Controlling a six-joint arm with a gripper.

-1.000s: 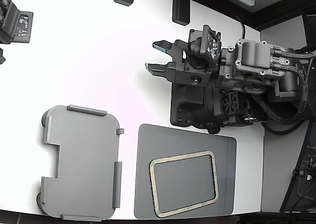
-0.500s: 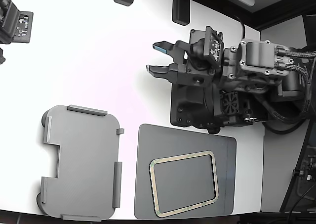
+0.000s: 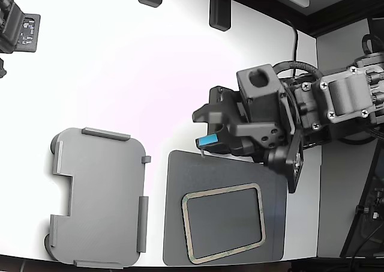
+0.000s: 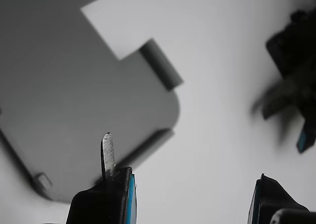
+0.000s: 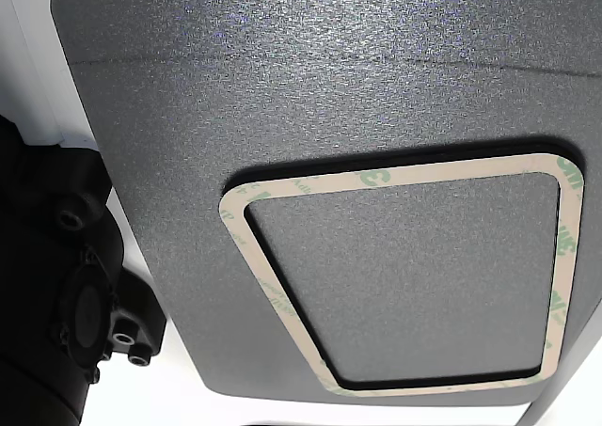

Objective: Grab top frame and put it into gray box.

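The top frame (image 3: 223, 191), a thin pale beige ring, lies flat on a darker gray mat (image 3: 222, 169) at the exterior view's lower middle; the other view shows it close up (image 5: 395, 175) on the mat (image 5: 282, 78). The gray box (image 3: 99, 197), a light gray tray, sits empty to the exterior view's left of the mat and fills part of the wrist view (image 4: 74, 100). My gripper (image 3: 204, 128) is open and empty, just above the mat's upper left corner, apart from the frame. Its blue-padded fingertips (image 4: 106, 199) frame the wrist view; the frame is out of that view.
A second arm's dark gripper (image 3: 18, 26) sits at the exterior view's upper left and shows blurred in the wrist view (image 4: 291, 90). Two black posts (image 3: 219, 11) stand at the table's far edge. My arm's black base (image 5: 66, 285) is beside the mat.
My arm has swung down from the upper middle toward the mat's upper edge and the wrist has turned over. The gripper stays open. The frame and tray have not moved.
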